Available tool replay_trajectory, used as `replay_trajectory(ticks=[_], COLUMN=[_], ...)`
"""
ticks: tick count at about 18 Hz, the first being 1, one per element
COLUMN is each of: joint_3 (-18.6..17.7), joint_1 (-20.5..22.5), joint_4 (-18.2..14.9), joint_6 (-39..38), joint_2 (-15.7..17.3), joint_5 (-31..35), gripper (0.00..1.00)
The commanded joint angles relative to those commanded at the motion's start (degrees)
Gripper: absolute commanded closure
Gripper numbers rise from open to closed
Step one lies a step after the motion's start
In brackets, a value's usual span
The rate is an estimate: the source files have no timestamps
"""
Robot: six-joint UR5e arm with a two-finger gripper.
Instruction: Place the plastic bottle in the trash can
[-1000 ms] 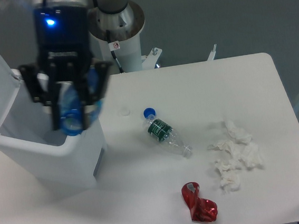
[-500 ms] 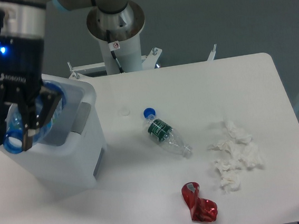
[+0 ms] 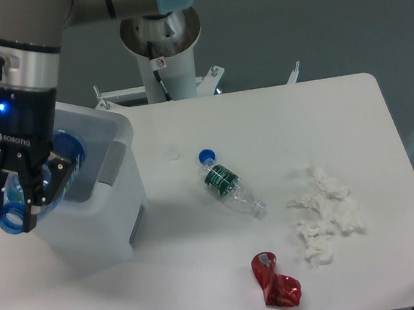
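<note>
My gripper point(image 3: 17, 206) is clamped on the blue plastic bottle point(image 3: 14, 210), long axis tilted, open mouth pointing down-left over the white trash can point(image 3: 116, 200). The fingers hide most of the bottle's middle, and the bin's left side is blocked by the arm.

Translucent blue plastic on the plastic bottle point(image 3: 17, 204); smooth, matt white plastic on the trash can point(image 3: 116, 200). Matt white table point(image 3: 277, 119), crumpled white paper tissues point(image 3: 326, 213), glossy crushed red can point(image 3: 276, 280). Clear, shiny plastic on the small bottle point(image 3: 229, 183).
</note>
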Motion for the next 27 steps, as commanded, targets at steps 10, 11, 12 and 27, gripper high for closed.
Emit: replay_trajectory(ticks=[10, 11, 12, 27], joint_3=[-2.9, -3.3, -3.6, -4.7], joint_1=[-1.4, -1.3, -1.1, 7.0], joint_4=[0.0, 0.0, -0.1, -0.6], joint_6=[3.4, 3.5, 3.4, 3.9], joint_2=[1.0, 1.5, 2.1, 6.9], joint_5=[-1.1, -1.5, -1.6, -3.7], gripper=[0.53, 0.50, 0.46, 0.00])
